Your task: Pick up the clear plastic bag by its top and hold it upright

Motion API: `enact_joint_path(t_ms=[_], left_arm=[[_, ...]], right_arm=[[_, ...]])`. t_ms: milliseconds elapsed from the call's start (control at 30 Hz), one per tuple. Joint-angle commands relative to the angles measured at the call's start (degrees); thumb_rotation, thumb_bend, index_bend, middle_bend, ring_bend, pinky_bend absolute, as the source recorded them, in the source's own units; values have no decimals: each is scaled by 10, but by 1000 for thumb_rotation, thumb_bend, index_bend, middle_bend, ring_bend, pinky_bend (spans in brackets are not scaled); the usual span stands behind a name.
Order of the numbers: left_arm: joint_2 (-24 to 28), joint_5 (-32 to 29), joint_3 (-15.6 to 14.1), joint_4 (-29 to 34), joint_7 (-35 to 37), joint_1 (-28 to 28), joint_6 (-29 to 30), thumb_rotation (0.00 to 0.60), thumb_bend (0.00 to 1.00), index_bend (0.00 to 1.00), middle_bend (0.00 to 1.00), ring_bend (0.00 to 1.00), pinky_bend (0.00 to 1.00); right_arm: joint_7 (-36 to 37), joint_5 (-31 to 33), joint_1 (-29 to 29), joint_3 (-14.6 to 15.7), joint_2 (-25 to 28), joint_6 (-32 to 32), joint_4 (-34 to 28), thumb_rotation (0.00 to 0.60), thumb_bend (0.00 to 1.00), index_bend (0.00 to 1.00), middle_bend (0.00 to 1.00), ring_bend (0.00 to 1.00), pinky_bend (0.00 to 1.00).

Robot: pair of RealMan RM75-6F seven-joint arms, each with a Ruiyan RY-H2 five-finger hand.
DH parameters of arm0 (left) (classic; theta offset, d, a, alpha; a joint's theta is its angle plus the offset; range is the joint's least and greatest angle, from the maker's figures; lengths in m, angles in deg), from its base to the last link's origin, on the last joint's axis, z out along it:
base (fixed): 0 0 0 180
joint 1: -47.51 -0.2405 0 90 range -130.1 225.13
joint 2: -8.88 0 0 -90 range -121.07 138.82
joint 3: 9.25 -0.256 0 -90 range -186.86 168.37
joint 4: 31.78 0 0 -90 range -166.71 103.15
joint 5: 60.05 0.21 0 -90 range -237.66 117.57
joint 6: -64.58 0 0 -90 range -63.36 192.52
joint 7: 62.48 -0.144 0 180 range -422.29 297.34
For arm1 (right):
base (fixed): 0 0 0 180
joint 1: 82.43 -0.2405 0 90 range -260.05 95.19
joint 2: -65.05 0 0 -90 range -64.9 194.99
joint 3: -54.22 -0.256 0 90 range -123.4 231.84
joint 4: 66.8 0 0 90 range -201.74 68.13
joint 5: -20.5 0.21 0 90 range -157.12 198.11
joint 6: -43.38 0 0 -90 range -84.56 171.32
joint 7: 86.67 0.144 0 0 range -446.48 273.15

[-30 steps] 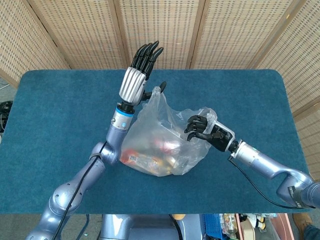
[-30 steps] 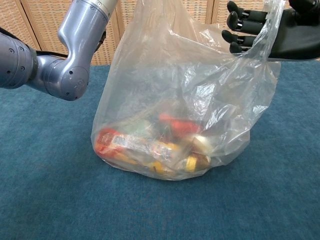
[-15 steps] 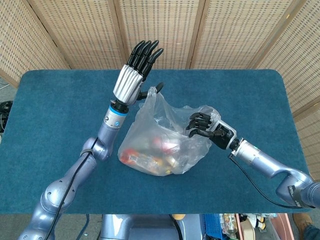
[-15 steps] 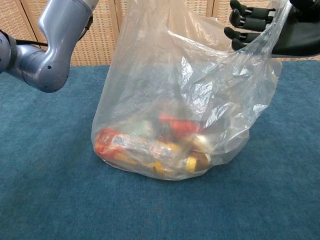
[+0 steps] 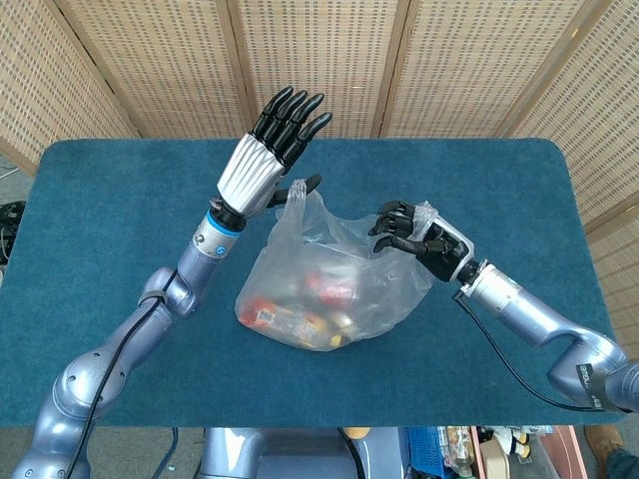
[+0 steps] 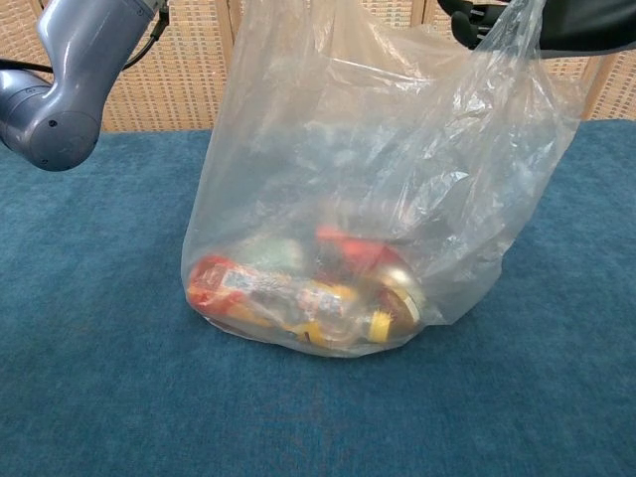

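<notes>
The clear plastic bag (image 5: 329, 279) stands on the blue table with red and yellow packets (image 6: 298, 293) in its bottom. My left hand (image 5: 265, 150) is above its left side with the fingers stretched upward. The bag's left top edge (image 5: 296, 198) hangs caught at that hand's thumb. The bag's right top edge is looped around the back of my right hand, whose fingers are curled. In the chest view the bag (image 6: 378, 179) rises out of the top of the frame. Only part of the right hand (image 6: 561, 15) shows there, and of the left arm only the forearm (image 6: 60, 89).
The blue cloth table (image 5: 120, 220) extends well to both sides of the bag. A wicker screen (image 5: 329, 60) stands right behind the table's far edge. A cable (image 5: 509, 374) hangs under the right forearm.
The left hand has drifted left and the right hand has moved up. The bag's top is stretched wider between them, and its walls stand tauter.
</notes>
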Motion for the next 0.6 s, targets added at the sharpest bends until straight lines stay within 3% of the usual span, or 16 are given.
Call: enact_joint_path(t_ms=[33, 267, 400, 600], left_arm=[[10, 8, -9, 18, -9, -5, 0, 600, 316, 0, 0, 0, 36], [32, 14, -9, 75, -55, 0, -16, 600, 316, 0, 0, 0, 37], [43, 12, -2, 108, -79, 7, -29, 600, 315, 0, 0, 0, 37], [57, 9, 11, 145, -109, 17, -41, 600, 315, 0, 0, 0, 37]], right_arm=[[-11, 16, 2, -10, 3, 10, -7, 600, 198, 396, 513, 363, 417], [-50, 37, 2, -34, 6, 41, -30, 600, 212, 397, 513, 360, 413], [-68, 40, 2, -44, 4, 55, -42, 600, 222, 400, 513, 360, 314], [-72, 42, 5, -54, -6, 65, -45, 600, 248, 402, 510, 352, 296]])
